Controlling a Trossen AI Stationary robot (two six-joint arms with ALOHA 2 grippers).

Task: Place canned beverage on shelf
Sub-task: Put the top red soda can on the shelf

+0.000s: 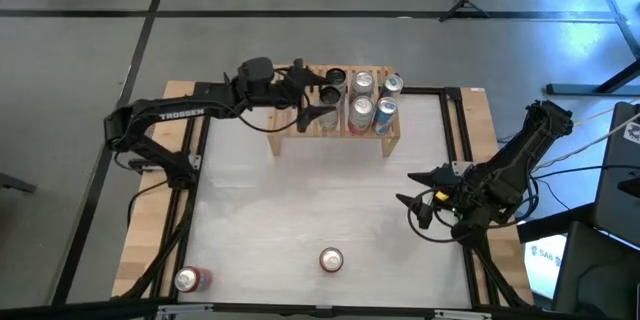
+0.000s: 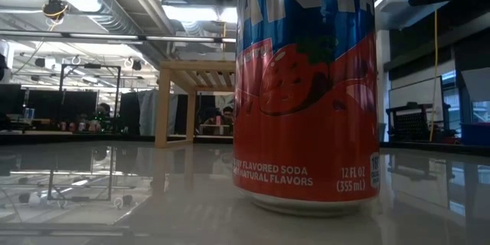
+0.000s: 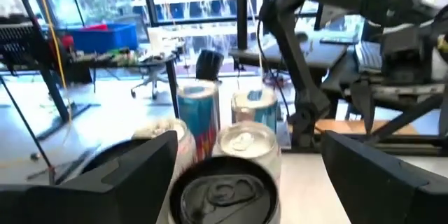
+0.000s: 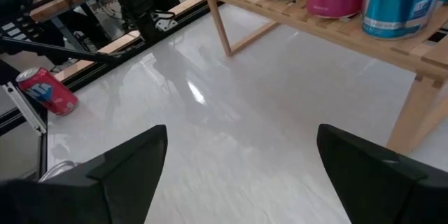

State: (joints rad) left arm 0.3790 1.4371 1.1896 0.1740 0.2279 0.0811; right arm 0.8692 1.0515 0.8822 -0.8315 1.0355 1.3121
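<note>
Left tool (image 1: 318, 100) spread, straddling dark can (image 1: 327, 114) on shelf (image 1: 390, 140), contact unclear. Right tool (image 1: 413, 192) spread, empty, over surface (image 1: 300, 200) right side.

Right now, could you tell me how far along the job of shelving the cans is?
Several cans already stand on the shelf. The left gripper is over its left end, fingers open around a dark can there. Left: a can at the table's front and one lying at the front left corner. The right gripper waits open.
</note>
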